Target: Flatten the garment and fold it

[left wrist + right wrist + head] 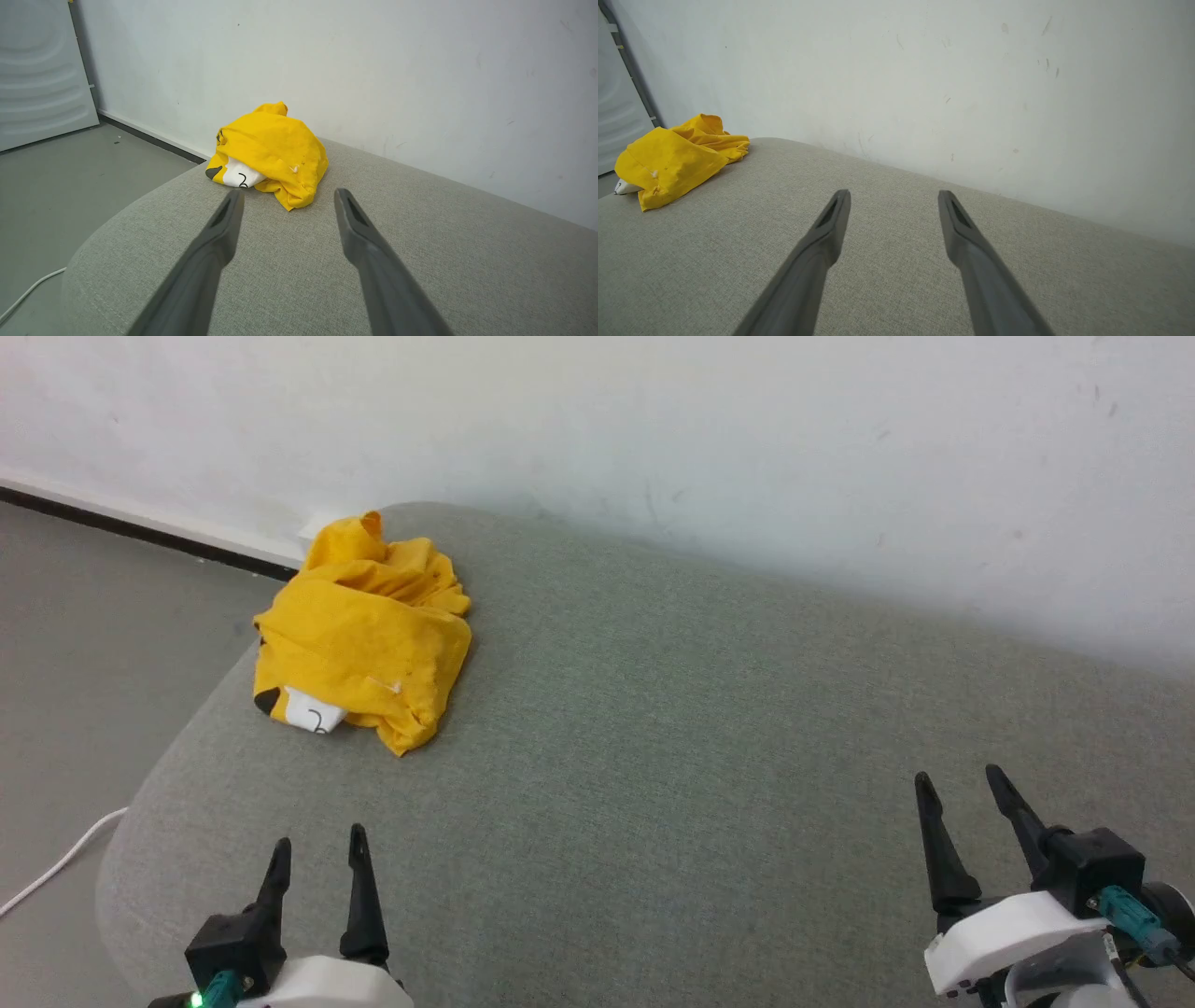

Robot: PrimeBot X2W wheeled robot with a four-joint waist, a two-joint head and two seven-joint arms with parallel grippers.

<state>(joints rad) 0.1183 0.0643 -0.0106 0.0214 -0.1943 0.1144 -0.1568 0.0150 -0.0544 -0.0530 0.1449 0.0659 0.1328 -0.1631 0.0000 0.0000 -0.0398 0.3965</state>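
Note:
The yellow T-shirt (364,633) lies crumpled in a heap at the far left corner of the grey upholstered surface (672,737), with a white and black bit of its print showing at the near edge. In the left wrist view the T-shirt (271,149) sits just beyond my fingers. In the right wrist view the T-shirt (672,158) lies far off to the left. My left gripper (317,845) is open over the near left of the surface, well short of the shirt. My right gripper (957,782) is open at the near right, holding nothing.
A pale wall (747,448) runs along the back of the surface. Grey floor (84,691) lies to the left, with a white cable (56,863) on it. A pale panel (37,70) stands by the wall at left.

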